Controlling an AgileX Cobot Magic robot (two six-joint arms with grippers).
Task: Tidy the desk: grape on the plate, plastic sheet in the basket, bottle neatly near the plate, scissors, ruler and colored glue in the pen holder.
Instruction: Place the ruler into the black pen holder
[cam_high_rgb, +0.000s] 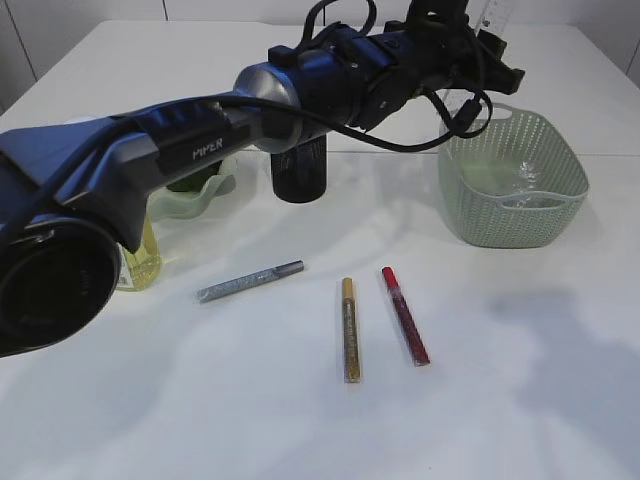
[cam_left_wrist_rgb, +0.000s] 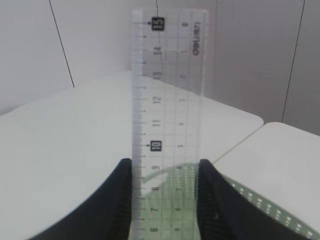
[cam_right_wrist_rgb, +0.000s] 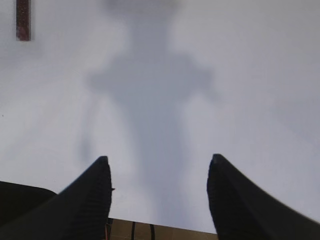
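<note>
A clear ruler (cam_left_wrist_rgb: 170, 90) stands upright between the fingers of my left gripper (cam_left_wrist_rgb: 165, 165), which is shut on its edges. In the exterior view that arm reaches across to the far right, and the ruler (cam_high_rgb: 497, 14) is held above the back rim of the green basket (cam_high_rgb: 512, 225). A plastic sheet (cam_high_rgb: 520, 180) lies in the basket. The black pen holder (cam_high_rgb: 300, 172) stands behind the arm, next to the green plate (cam_high_rgb: 200, 198). A yellow bottle (cam_high_rgb: 141, 262) stands at the left. Silver (cam_high_rgb: 250, 281), gold (cam_high_rgb: 351, 328) and red (cam_high_rgb: 404, 315) glue pens lie on the table. My right gripper (cam_right_wrist_rgb: 159, 162) hangs open over bare table. Grape and scissors are hidden.
The left arm (cam_high_rgb: 200, 140) spans the left and middle of the exterior view and covers part of the plate and pen holder. The basket rim (cam_left_wrist_rgb: 260, 205) shows below the ruler. One end of the red pen (cam_right_wrist_rgb: 23, 20) lies far ahead of the right gripper.
</note>
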